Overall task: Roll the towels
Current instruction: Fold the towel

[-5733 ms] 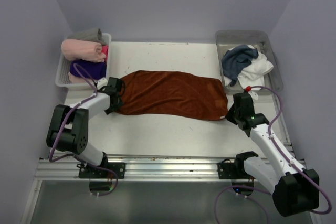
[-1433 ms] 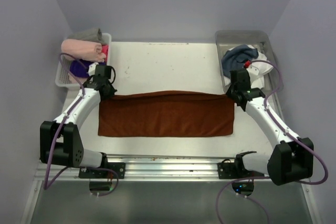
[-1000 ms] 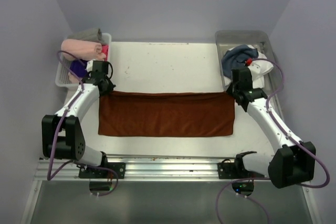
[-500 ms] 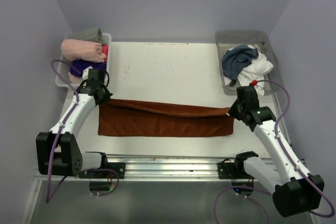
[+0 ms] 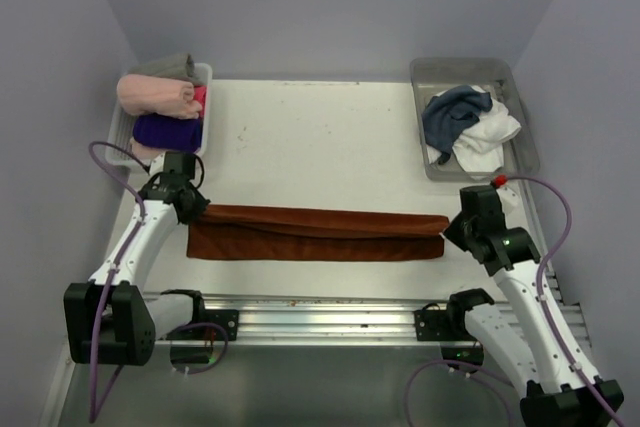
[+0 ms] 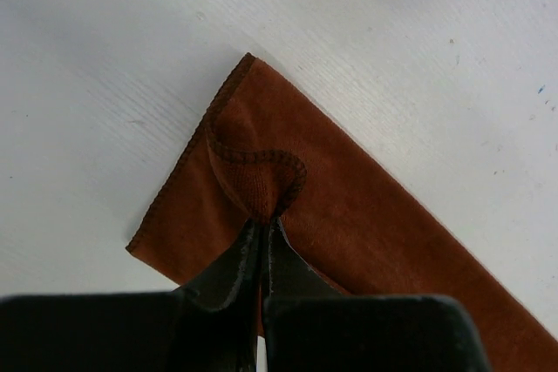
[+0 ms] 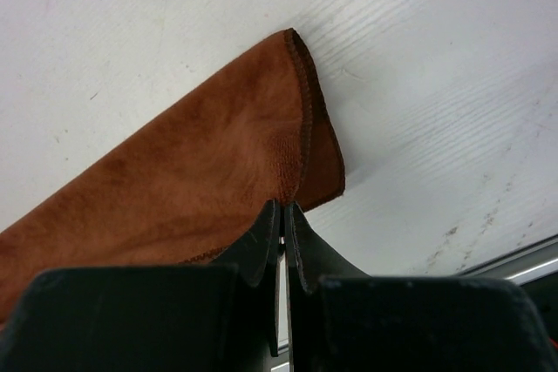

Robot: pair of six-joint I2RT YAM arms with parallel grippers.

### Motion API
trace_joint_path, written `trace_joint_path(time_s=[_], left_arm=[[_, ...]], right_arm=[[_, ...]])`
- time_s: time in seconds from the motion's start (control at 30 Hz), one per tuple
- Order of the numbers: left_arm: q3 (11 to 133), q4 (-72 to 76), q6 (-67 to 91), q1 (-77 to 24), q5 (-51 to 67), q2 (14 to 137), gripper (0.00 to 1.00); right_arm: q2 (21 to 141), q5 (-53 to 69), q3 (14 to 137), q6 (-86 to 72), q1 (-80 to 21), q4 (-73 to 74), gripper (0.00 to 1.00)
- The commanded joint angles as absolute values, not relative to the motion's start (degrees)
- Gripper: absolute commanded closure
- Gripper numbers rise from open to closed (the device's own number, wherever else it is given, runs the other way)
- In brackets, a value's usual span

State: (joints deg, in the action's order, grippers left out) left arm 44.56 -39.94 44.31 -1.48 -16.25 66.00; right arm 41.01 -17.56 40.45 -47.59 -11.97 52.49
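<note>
A rust-brown towel (image 5: 315, 232) lies as a long narrow band across the near part of the table, its far edge folded over toward the front. My left gripper (image 5: 196, 209) is shut on the towel's left corner (image 6: 257, 182), which bunches up between the fingers. At the band's right end my right gripper (image 5: 447, 228) is shut on the other corner (image 7: 305, 158). A dark slate-blue towel (image 5: 452, 112) and a white towel (image 5: 490, 134) lie crumpled in the grey tray (image 5: 521, 122) at the back right.
A white basket (image 5: 118, 142) at the back left holds pale pink (image 5: 155, 95) and deep purple (image 5: 168, 131) cloth rolls. A metal rail (image 5: 320, 312) runs along the table's near edge, close in front of the towel.
Both grippers have drawn the towel's far edge toward the near edge, folding it over. The towel has gone from a wide rectangle to a narrow band.
</note>
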Motion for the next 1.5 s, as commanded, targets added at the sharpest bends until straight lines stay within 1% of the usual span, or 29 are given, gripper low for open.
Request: trace_joint_path(time_s=[0.0,0.27,0.43,0.57,0.63,0.77,0.83,0.97,1.13,1.27,1.47], left_arm=[[44.39,-42.36,46.58,-0.7,-17.75,64.43,1.0],[40.08,-42.63,50.01,-0.62,-16.18,61.52,1.0],[39.2,-41.4,49.58,-0.62,-14.77,61.17,1.0],[41.13,-39.99,47.99,-0.62,-13.19,60.91,1.0],[43.58,-38.94,47.03,-0.62,-12.75,61.69,1.0],[48.77,-37.88,45.35,-0.62,-12.83,64.77,1.0],[51.84,-36.66,44.48,-0.62,-12.75,66.97,1.0],[56.59,-34.28,43.59,-0.62,-11.43,70.74,1.0],[59.41,-31.56,42.72,-0.62,-11.51,75.58,1.0],[59.68,-30.41,42.45,-0.53,-11.6,78.13,1.0],[60.47,-30.76,41.57,0.0,-11.51,79.1,1.0]], right_arm=[[40.96,-19.6,40.34,-49.57,-11.87,55.46,1.0],[40.87,-14.07,35.43,-51.77,-11.78,52.3,1.0],[42.8,-14.33,35.07,-51.77,-11.87,50.89,1.0],[44.03,-16.52,37.34,-50.1,-11.78,47.65,1.0],[46.66,-19.58,39.45,-48.09,-11.86,46.24,1.0],[53.77,-24.34,47.52,-42.99,-11.43,38.88,1.0],[58.59,-24.43,50.6,-39.56,-10.99,33.17,1.0],[66.87,-23.29,55.18,-37.18,-9.76,26.74,1.0],[74.95,-22.06,57.83,-37.18,-8.35,23.39,1.0],[76.55,-20.92,56.7,-37.71,-7.56,22.15,1.0],[75.15,-18.29,54.59,-37.88,-4.75,22.67,1.0]])
